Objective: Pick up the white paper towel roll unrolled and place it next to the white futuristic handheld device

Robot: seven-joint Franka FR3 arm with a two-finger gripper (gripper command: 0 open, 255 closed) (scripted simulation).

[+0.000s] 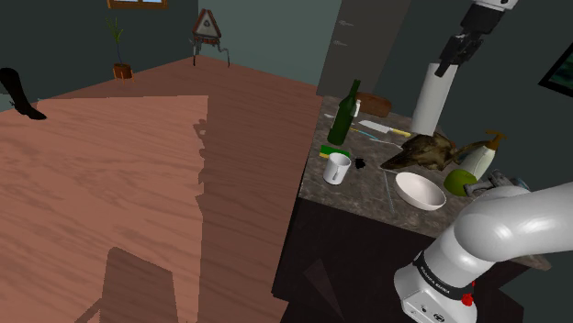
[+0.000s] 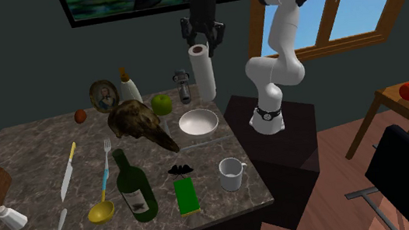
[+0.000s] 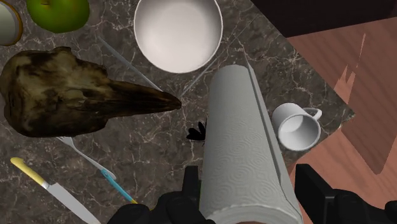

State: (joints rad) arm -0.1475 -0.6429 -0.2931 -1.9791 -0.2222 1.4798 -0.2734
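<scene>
A white paper towel roll [image 1: 432, 96] [image 2: 204, 71] hangs upright in my gripper [image 1: 459, 48] [image 2: 204, 37], which is shut on its top end. It looks lifted above the dark marble counter [image 2: 34, 144], near the stand-side edge. In the wrist view the roll [image 3: 245, 146] runs out from between my black fingers [image 3: 191, 184], over the counter beside a white bowl [image 3: 178, 32] and a white mug [image 3: 298, 127]. The grey-white handheld device [image 2: 183, 86] [image 1: 489, 187] stands well away from the roll, towards the green apple [image 2: 162, 103].
A brown bird skull [image 2: 137, 121] lies in the middle of the counter. A green bottle [image 2: 135, 189], a green packet [image 2: 185, 194], a knife [image 2: 67, 172], a fork [image 2: 106, 171] and a soap bottle [image 2: 128, 87] crowd the counter. My stand [image 2: 278, 157] adjoins it.
</scene>
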